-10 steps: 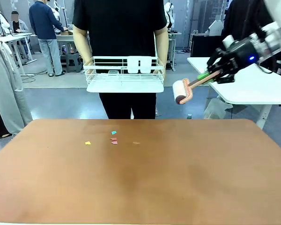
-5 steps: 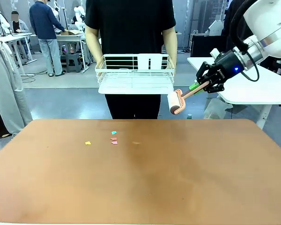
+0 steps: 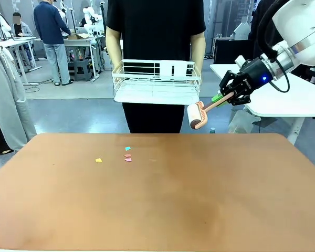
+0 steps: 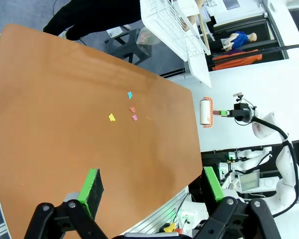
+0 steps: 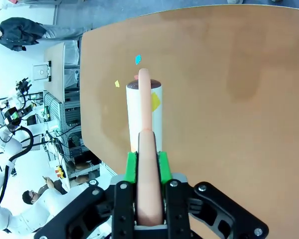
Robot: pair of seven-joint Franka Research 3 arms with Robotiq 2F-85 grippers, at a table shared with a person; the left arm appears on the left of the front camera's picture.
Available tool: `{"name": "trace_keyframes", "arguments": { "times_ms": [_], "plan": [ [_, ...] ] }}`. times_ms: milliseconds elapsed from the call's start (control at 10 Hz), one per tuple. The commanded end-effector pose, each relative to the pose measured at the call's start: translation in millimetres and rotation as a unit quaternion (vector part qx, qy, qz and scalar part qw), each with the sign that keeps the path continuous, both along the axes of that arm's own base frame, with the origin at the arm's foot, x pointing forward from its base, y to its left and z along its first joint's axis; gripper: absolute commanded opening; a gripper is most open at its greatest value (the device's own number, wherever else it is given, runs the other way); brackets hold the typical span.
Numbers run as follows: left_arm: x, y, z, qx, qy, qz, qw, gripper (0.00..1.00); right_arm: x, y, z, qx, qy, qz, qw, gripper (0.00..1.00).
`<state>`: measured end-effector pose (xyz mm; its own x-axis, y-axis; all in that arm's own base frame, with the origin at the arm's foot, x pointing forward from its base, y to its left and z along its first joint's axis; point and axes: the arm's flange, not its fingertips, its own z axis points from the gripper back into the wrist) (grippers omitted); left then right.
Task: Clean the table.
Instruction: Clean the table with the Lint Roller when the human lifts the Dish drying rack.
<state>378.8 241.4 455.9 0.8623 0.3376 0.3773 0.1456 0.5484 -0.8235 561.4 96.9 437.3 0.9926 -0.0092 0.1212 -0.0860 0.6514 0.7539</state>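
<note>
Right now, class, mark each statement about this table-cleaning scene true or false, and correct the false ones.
1. The right jaws are shut on the lint roller handle. True.
2. The lint roller rests on the table. False: it is held up in the air.
3. Coloured scraps lie on the table. True.
4. The white wire basket stands on the table. False: the person holds it up.
5. The left jaws grip a scrap. False: they stand open and empty.

Paper scraps (image 3: 127,155) lie on the table (image 3: 199,199), left of centre, toward the far edge. Behind that edge a person (image 3: 155,21) holds a wire basket (image 3: 156,81) — just right of it, in the air, the lint roller (image 3: 196,115) in the right gripper (image 3: 224,97).
</note>
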Motion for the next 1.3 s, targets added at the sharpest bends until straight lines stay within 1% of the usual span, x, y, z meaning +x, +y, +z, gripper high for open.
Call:
{"name": "trace_keyframes", "arguments": {
  "times_ms": [0, 100, 300, 400, 500, 600, 700, 800, 900, 1000, 1200],
  "plan": [
    [-1.6, 2.0, 1.2, -0.007, -0.006, 0.0, 1.0, 1.0, 39.0, 31.3, -39.3, 0.002, 0.006, -0.005, 1.0, 0.21],
    [-1.6, 2.0, 1.2, -0.007, -0.006, 0.0, 1.0, 1.0, 47.5, 47.7, -57.7, 0.005, 0.013, 0.011, 1.0, 0.21],
    [-1.6, 2.0, 1.2, -0.007, -0.006, 0.0, 1.0, 1.0, 52.6, 77.5, -89.8, 0.024, 0.034, 0.025, 0.999, 0.21],
    [-1.6, 2.0, 1.2, -0.007, -0.006, 0.0, 1.0, 1.0, 52.7, 93.9, -101.4, 0.025, 0.029, 0.011, 0.999, 0.21],
    [-1.6, 2.0, 1.2, -0.007, -0.006, 0.0, 1.0, 1.0, 55.1, 105.9, -109.8, 0.012, 0.024, -0.005, 1.0, 0.21],
    [-1.6, 2.0, 1.2, -0.007, -0.006, 0.0, 1.0, 1.0, 59.3, 113.4, -116.6, 0.008, 0.034, -0.013, 0.999, 0.21],
    [-1.6, 2.0, 1.2, -0.007, -0.006, 0.0, 1.0, 1.0, 61.5, 121.0, -123.8, 0.02, 0.051, -0.009, 0.998, 0.21],
    [-1.6, 2.0, 1.2, -0.007, -0.006, 0.0, 1.0, 1.0, 61.7, 127.3, -131.0, 0.02, 0.06, -0.004, 0.998, 0.21],
    [-1.6, 2.0, 1.2, -0.007, -0.006, 0.0, 1.0, 1.0, 59.1, 129.2, -133.6, 0.033, 0.059, -0.014, 0.998, 0.21],
    [-1.6, 2.0, 1.2, -0.007, -0.006, 0.0, 1.0, 1.0, 55.4, 133.3, -136.5, 0.03, 0.054, -0.016, 0.998, 0.21],
    [-1.6, 2.0, 1.2, -0.007, -0.006, 0.0, 1.0, 1.0, 50.8, 139.8, -142.6, 0.029, 0.056, -0.012, 0.998, 0.21]
  ]
}}
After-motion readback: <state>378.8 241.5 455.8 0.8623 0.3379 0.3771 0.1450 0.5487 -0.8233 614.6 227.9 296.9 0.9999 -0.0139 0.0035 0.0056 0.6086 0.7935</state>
